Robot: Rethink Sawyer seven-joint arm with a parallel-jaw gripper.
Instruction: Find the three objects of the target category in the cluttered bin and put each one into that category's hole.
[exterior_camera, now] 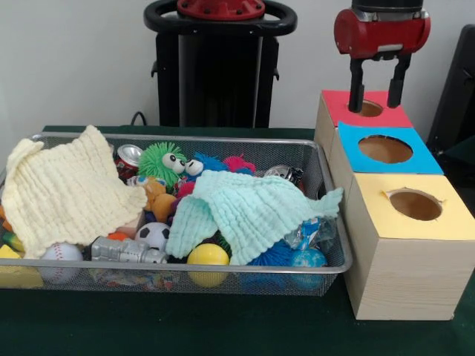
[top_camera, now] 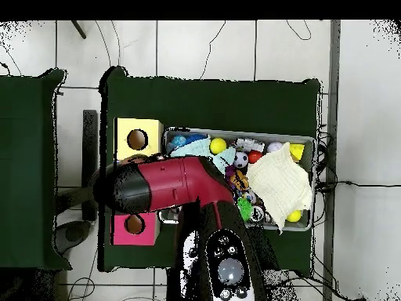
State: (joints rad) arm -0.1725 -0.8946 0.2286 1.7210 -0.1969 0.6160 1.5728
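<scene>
The blue hole lies directly under the gripper [exterior_camera: 376, 98], whose two fingers hang spread with nothing between them, their tips above the hole's rim. In the same row the red hole lies farther from the camera and the yellow hole [exterior_camera: 415, 205] nearer, all on separate wooden boxes [exterior_camera: 401, 278]. By the look of it a drop at the blue hole is done or none was carried; which category is sought cannot be told.

The next move would be back to the bin [exterior_camera: 326, 178], down and to the gripper's camera-left side, to dig under the mint cloth [exterior_camera: 249, 208] and the cream cloth [exterior_camera: 67, 189] covering much of the toys. The bin's wire wall stands just beside the boxes, so the gripper should rise before crossing. Open room is above the bin.
</scene>
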